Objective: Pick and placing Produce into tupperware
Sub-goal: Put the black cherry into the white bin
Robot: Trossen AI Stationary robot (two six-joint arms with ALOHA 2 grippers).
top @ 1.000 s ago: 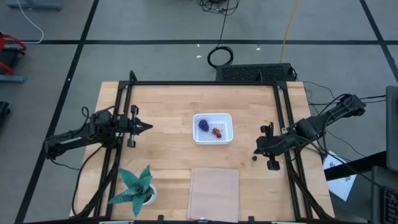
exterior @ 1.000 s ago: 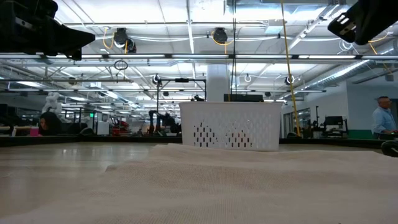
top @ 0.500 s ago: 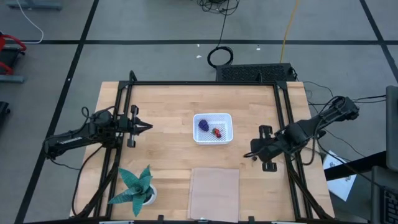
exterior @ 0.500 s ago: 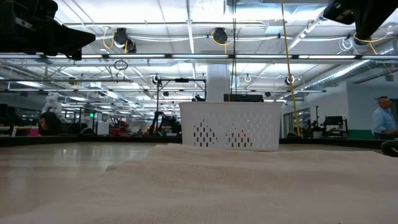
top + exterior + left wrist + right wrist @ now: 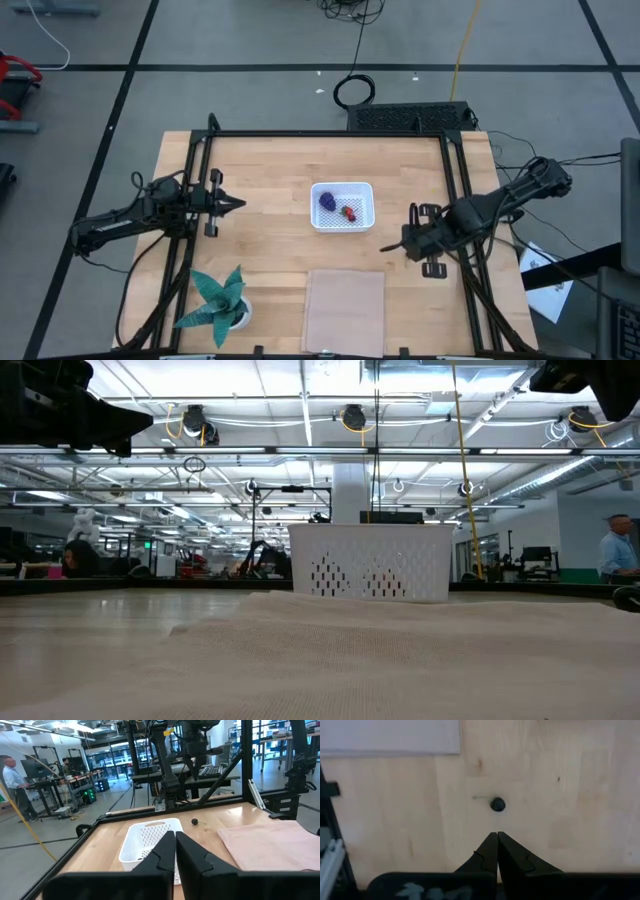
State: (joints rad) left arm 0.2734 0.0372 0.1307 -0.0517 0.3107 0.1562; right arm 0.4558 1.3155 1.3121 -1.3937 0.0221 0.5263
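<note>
Hovering near the table's right edge, the right gripper (image 5: 497, 836) was shut, empty; descending so could knock the ball (image 5: 497, 804) away.

You see the white tupperware (image 5: 370, 563) standing mid-table behind a pale cloth (image 5: 330, 650), dark arm parts in both upper corners, and a person (image 5: 614, 555) far right.

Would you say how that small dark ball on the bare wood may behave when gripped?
The dark ball looks round, so it would probably roll if nudged. Being tiny beside the right gripper, it may slip from the closing fingers. It seems light.
</note>
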